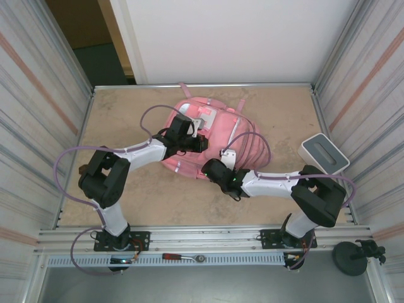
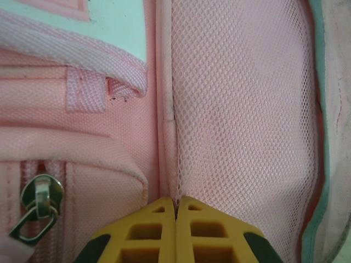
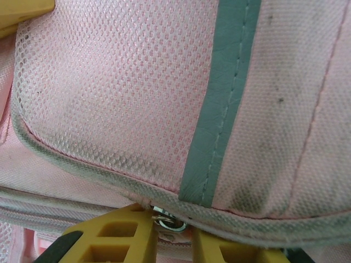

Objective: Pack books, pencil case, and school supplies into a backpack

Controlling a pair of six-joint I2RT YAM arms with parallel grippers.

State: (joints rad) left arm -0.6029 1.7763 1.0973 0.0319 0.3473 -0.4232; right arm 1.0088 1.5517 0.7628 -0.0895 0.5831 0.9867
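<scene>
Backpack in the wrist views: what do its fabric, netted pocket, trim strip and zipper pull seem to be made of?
Backpack: matte pink woven cloth, probably nylon or polyester, with a visible weave. Mesh pocket: synthetic netting with tiny open holes. Trim strip: grey-green and stitched, perhaps faux leather. Zipper pull: silvery glint, looks like metal.

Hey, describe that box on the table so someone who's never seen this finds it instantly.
Start at the big pink backpack in the middle of the tan table. Go right, to the table's right edge, where the box lies. It is the only hard-edged rectangle there, white-rimmed with a grey top.
</scene>
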